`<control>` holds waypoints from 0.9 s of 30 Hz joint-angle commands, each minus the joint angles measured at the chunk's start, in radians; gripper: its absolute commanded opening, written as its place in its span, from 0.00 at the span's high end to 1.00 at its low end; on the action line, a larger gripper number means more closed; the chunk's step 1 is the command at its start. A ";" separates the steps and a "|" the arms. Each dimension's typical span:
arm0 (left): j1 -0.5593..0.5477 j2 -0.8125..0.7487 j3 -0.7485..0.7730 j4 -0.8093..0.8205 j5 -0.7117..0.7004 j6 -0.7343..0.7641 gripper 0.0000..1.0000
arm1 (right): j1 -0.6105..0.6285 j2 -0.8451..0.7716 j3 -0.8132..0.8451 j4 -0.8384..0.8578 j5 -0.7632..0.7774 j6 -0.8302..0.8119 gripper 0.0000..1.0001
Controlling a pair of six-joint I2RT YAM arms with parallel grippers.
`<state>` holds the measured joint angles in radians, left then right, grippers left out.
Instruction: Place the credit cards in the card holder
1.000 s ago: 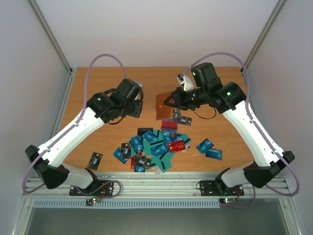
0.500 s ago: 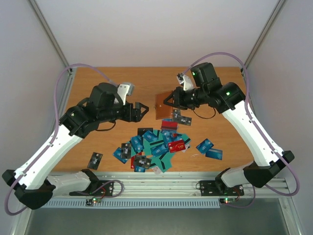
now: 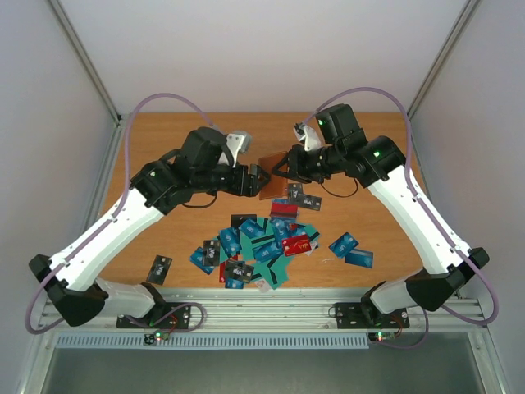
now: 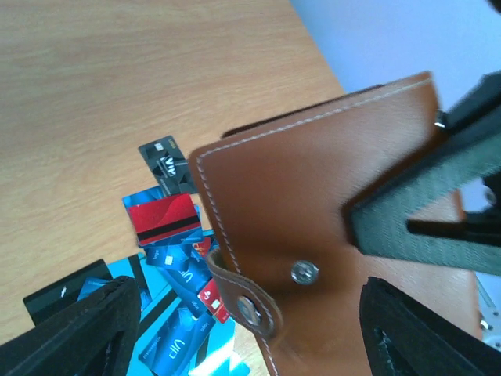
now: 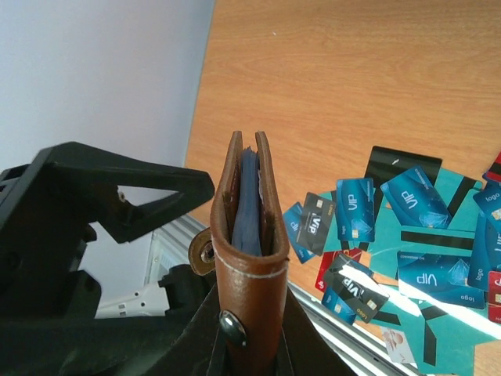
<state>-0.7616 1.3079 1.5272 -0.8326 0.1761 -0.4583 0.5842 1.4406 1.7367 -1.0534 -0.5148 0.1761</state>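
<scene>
Card holder (image 4: 297, 204) hung above the tabletop (image 3: 180, 139), pinched by my right end effector (image 3: 285, 168), something dark blue between its leaves. My left end effector (image 3: 256, 180) stood spread just beside it. Credit cards (image 3: 262, 246) lay heaped toward the near edge, bare wood beyond them.

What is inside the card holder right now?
Inside the card holder, between its leather walls, a dark blue edge shows, likely cards. How many, and anything deeper, the leather hides.

Wooden table (image 3: 267, 131), pale walls (image 3: 262, 49), seemingly a metal rail (image 3: 262, 308).
</scene>
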 commanded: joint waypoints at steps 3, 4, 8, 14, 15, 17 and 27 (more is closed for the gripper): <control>-0.008 -0.010 0.009 -0.011 -0.161 0.008 0.40 | 0.005 -0.043 0.016 0.024 -0.016 0.028 0.99; -0.009 -0.018 -0.002 -0.007 -0.169 0.009 0.44 | 0.005 -0.049 0.010 0.027 -0.017 0.033 0.99; -0.009 -0.037 -0.040 0.012 -0.164 0.010 0.62 | 0.004 -0.066 -0.010 0.052 -0.028 0.054 0.99; -0.007 -0.041 -0.052 0.029 -0.142 -0.003 0.69 | 0.005 -0.065 -0.014 0.099 -0.057 0.085 0.99; -0.007 -0.044 -0.056 0.042 -0.127 -0.004 0.68 | 0.005 -0.066 -0.015 0.108 -0.062 0.089 0.99; -0.004 -0.055 -0.072 0.089 -0.058 -0.004 0.63 | 0.005 -0.067 -0.022 0.127 -0.075 0.100 0.99; 0.060 -0.173 -0.161 0.250 0.116 -0.074 0.62 | 0.004 -0.092 -0.033 0.196 -0.130 0.127 0.99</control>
<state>-0.7166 1.2007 1.3838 -0.7261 0.2008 -0.5076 0.5838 1.3754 1.7092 -0.9352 -0.5991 0.2745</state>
